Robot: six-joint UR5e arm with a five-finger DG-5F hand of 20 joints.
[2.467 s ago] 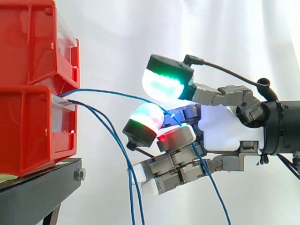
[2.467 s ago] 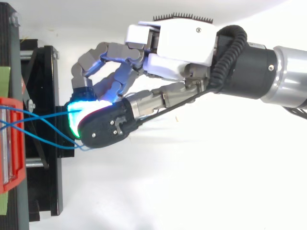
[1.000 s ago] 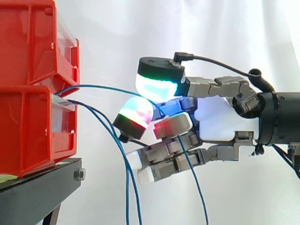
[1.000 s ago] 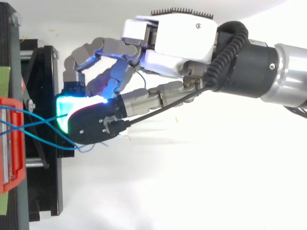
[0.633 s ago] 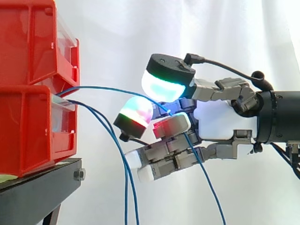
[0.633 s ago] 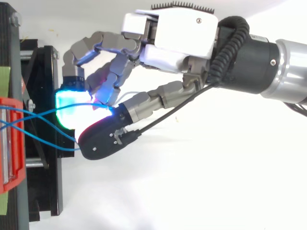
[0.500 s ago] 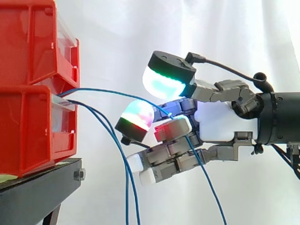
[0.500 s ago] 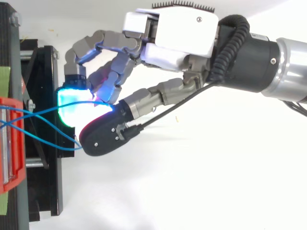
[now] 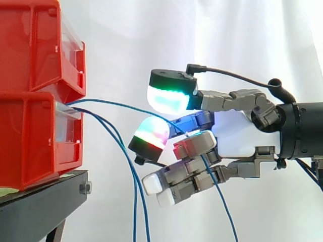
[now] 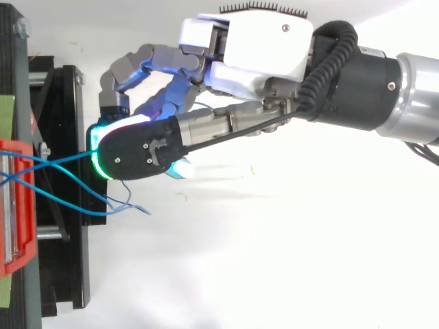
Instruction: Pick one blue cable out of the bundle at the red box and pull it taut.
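Observation:
Several thin blue cables come out of the lower red bin (image 9: 35, 136) at the left of the side view. One blue cable (image 9: 121, 104) arcs rightward in a shallow curve into my hand (image 9: 242, 138), then drops away below it. My fingers are curled and pinch this cable at the fingertips, with the green-white thumb pad (image 9: 169, 98) lying over them. From above, the held cable (image 10: 62, 162) runs from the bin to under the thumb of the hand (image 10: 254, 48). The other cables (image 9: 135, 201) hang slack, clear of the hand.
A second red bin (image 9: 30, 45) is stacked on the lower one, both on a black stand (image 9: 45, 199). Loose blue cable ends (image 10: 130, 205) curl just off the stand's edge. A white curtain hangs behind.
The thumb, raised and splayed sideways half a second ago, has swung back over the fingertips. The cable stays between the fingers; the hand itself has barely shifted.

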